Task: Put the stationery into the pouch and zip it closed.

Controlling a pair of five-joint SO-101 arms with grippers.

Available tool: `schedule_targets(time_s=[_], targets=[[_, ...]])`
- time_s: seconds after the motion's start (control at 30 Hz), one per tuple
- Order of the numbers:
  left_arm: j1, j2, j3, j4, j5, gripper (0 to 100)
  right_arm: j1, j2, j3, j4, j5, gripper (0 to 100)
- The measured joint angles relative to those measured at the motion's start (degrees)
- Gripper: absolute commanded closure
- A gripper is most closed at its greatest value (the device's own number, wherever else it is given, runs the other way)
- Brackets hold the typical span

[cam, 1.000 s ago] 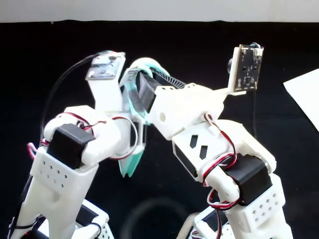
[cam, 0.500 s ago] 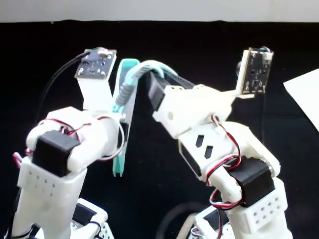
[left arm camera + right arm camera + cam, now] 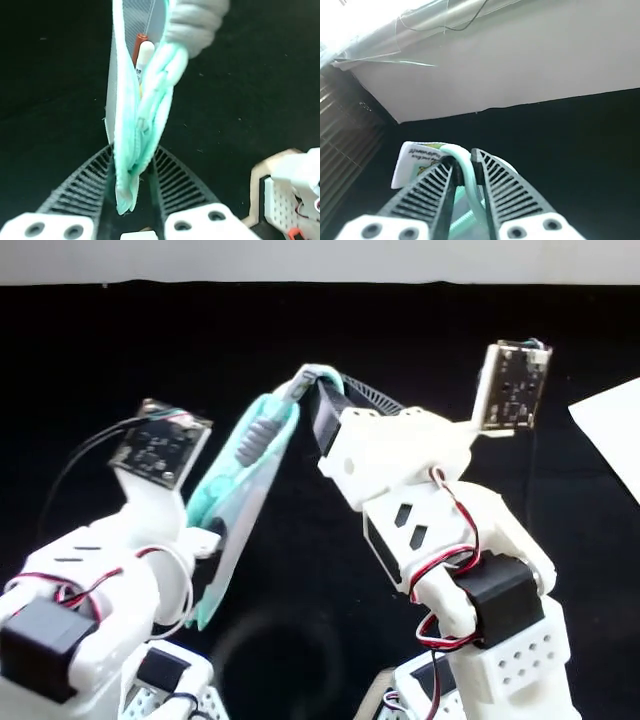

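The teal pouch (image 3: pixel 238 492) hangs stretched in the air between both arms, slanting from upper right to lower left. My left gripper (image 3: pixel 213 540) is shut on its lower edge; the left wrist view has the black ribbed fingers (image 3: pixel 170 180) clamped on the teal seam (image 3: pixel 131 195). A red pen and a white pen (image 3: pixel 142 50) lie inside the pouch (image 3: pixel 137 120), behind its mesh side. A grey ribbed piece (image 3: pixel 262 430) sits on the pouch near its top. My right gripper (image 3: pixel 322 392) is shut on the teal loop (image 3: pixel 462 161) at the upper end, beside a white tag (image 3: pixel 415 160).
A black cloth (image 3: pixel 120 350) covers the table. A white sheet (image 3: pixel 612 430) lies at the right edge. A pale wall (image 3: pixel 320 258) runs along the back. The other arm's white base (image 3: pixel 295 192) stands close to the left gripper.
My left arm has dropped and swung left, pulling the pouch's lower end out so it now slants. The right gripper has kept its hold on the top end.
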Motion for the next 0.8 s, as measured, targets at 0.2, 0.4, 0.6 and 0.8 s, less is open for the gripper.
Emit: schedule_targets(time_s=[0.2, 0.4, 0.6, 0.8], targets=[[-4.22, -3.16, -0.62, 0.09, 0.09, 99, 3.25, -0.09, 0.62, 1.85, 1.67, 99.1], [-4.4, -6.51, -0.35, 0.18, 0.18, 99, 4.22, -0.09, 0.88, 1.85, 1.85, 99.1], [-4.4, -9.41, 1.05, 0.18, 2.81, 99, 5.8, -0.09, 7.56, 1.85, 1.85, 99.1], [-4.4, -10.2, 1.23, 0.18, 3.52, 99, 6.24, -0.18, 9.93, 1.85, 1.85, 99.1]])
